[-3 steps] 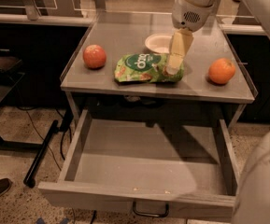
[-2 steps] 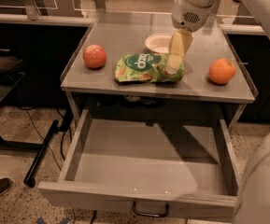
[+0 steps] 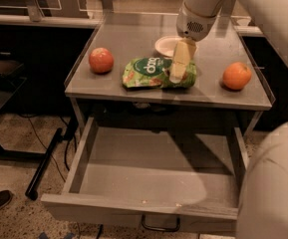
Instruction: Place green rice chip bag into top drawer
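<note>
The green rice chip bag [image 3: 151,72] lies flat on the grey table top [image 3: 133,34], near its front edge, between an apple and an orange. My gripper [image 3: 177,76] comes down from the white arm at the top and hovers above the right part of the bag. The top drawer [image 3: 133,210] is pulled fully open below the table. Its flat bottom is bare and its metal loop handle [image 3: 161,227] shows at the front.
A red apple [image 3: 101,59] sits left of the bag and an orange [image 3: 236,75] sits right of it. A white bowl [image 3: 166,45] stands just behind the bag. My white body [image 3: 278,183] fills the lower right. A black pole and a shoe lie on the floor at left.
My gripper has shifted slightly left over the bag's right part. The bag, fruit and drawer have not moved.
</note>
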Robot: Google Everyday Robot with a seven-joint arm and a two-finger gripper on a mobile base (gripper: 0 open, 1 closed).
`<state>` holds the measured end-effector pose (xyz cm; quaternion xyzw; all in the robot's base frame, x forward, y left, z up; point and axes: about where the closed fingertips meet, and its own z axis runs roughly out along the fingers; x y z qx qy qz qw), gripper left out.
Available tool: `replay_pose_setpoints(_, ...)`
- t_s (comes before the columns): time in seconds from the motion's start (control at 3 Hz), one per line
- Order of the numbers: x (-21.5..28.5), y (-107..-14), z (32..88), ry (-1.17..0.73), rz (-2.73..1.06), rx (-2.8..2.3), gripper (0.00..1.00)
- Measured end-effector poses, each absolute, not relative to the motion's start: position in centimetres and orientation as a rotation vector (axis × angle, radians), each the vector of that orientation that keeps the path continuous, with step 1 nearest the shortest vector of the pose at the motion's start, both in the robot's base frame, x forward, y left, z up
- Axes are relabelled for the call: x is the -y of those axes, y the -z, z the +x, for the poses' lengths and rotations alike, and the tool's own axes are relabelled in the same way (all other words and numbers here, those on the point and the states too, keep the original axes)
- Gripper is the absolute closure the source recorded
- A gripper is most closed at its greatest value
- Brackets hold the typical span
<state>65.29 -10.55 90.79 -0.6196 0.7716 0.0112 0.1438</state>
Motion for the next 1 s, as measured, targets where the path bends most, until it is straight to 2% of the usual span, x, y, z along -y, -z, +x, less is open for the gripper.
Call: replay_pose_setpoints(1.0, 14.0, -86.2, 67.5, -0.092, -1.695, -2.364, 0.0)
